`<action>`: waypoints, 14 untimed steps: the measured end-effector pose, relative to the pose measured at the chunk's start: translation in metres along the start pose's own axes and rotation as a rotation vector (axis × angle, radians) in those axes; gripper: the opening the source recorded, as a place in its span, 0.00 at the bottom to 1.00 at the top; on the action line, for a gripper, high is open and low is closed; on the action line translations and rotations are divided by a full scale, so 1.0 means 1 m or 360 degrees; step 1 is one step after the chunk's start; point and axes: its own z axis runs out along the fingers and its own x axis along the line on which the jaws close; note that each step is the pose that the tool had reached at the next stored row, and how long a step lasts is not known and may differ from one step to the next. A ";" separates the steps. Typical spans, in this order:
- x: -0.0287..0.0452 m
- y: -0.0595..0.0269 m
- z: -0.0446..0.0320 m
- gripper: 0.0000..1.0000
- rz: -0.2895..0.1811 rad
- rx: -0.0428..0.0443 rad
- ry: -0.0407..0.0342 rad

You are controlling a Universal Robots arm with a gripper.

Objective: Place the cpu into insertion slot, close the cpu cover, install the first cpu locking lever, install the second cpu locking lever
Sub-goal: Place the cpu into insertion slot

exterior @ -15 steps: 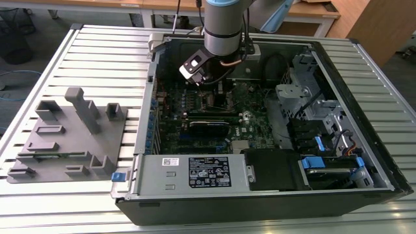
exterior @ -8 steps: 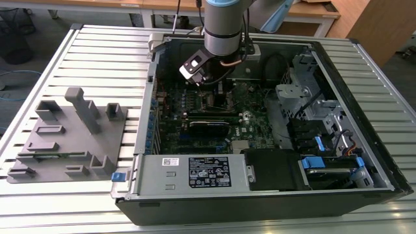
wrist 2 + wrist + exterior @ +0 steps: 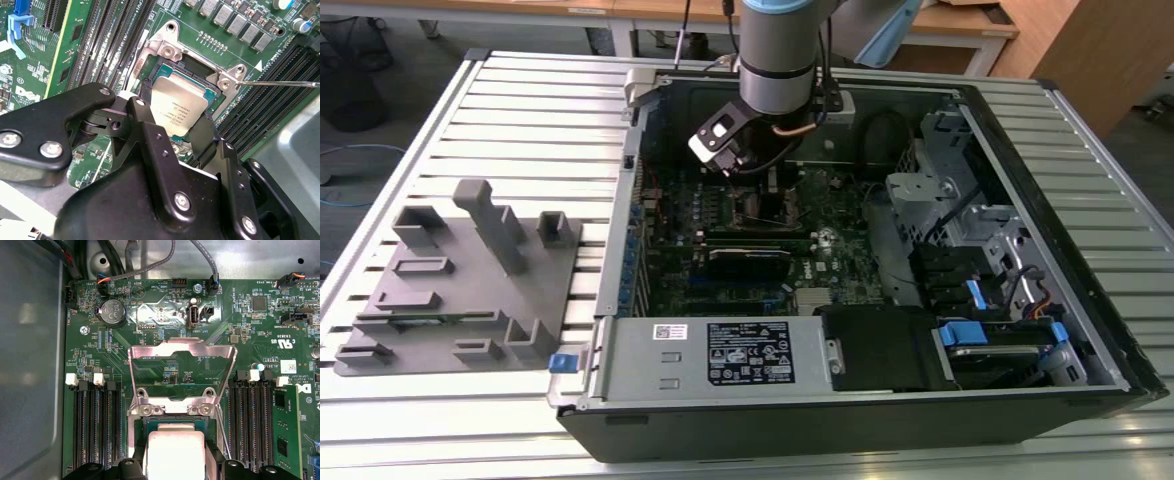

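Second wrist view tells most of it. The black two-finger gripper [image 3: 177,109] is part open on the small flat square cpu [image 3: 184,102] with the dull silver-grey metal top, one finger on each of two opposite edges. The cpu sits right over the insertion slot [image 3: 169,50], the square socket with the silvery metal rim on the green circuit board [image 3: 85,60]. Fully bedded or a hair above? Can't tell, because the fingers cover both side edges.

Handling-wise, my guess is a light, stiff little slab. The smooth metal lid looks a bit slippery, and the underside where it meets the socket contacts is probably fragile. Gripping opposite edges like this seems the right hold. It wants to go in flat, with no tilt and no pushing.

First wrist view has the cpu cover [image 3: 182,346], a thin silvery square metal frame plate with a big window. It's standing open on its hinge beyond the cpu [image 3: 175,450], not yet closed. The cpu's near part is cut off there, and there's bright glare on its top.

A thin silvery wire locking lever [image 3: 280,83] pokes out beside the socket and looks unlatched. Which of the two it is, I can't say.

In the exterior view the grey arm [image 3: 781,50] reaches down into the open black computer case [image 3: 881,425], and its wrist blocks the socket. A grey moulded fixture tray [image 3: 454,270] sits beside the case on the exterior view's left.
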 end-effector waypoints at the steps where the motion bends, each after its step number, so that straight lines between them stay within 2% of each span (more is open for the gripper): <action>1: 0.0000 0.0000 0.0000 0.54 0.0000 0.0000 0.0000; 14: 0.0000 0.0001 0.0001 0.54 0.0000 0.0000 0.0000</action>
